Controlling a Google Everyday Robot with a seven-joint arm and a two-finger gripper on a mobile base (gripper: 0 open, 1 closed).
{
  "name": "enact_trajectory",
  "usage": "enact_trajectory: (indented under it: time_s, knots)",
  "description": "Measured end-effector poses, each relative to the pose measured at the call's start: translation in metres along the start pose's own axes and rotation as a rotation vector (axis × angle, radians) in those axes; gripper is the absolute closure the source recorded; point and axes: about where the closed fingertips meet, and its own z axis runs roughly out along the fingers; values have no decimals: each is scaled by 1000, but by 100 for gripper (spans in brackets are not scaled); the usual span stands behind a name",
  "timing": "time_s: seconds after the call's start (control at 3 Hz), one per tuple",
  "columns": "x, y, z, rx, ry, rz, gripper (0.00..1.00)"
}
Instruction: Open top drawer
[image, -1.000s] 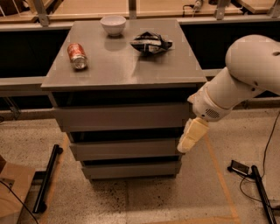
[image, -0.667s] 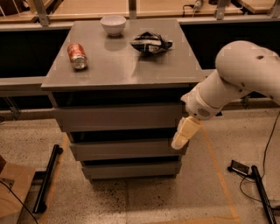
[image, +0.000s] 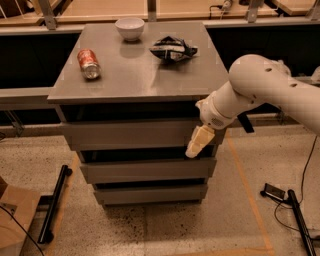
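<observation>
The top drawer (image: 130, 134) is the uppermost and largest of three grey drawer fronts in a grey cabinet; its plain front sits about flush with the cabinet. My gripper (image: 196, 145) hangs from the white arm (image: 255, 90) at the drawer's right end, its cream fingers pointing down-left over the lower right corner of the drawer front, by the dark gap below it. Whether it touches the panel is not clear.
On the cabinet top (image: 130, 75) lie a red soda can (image: 88, 63), a white bowl (image: 129, 27) and a dark chip bag (image: 172, 48). Two smaller drawers (image: 147, 170) sit below. A black bar (image: 54, 202) lies on the floor left; cables and a black device (image: 276, 192) lie right.
My arm and gripper have moved left, from beside the cabinet's right edge to in front of the top drawer's right end. The drawer has not moved.
</observation>
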Motion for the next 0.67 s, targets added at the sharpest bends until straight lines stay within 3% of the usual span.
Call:
enact_trajectory:
  time_s: [0.33,0.67]
  knots:
    - [-4,-29,23,43,-35,2,0]
    - [-5,-34,26,49,-42,5,0]
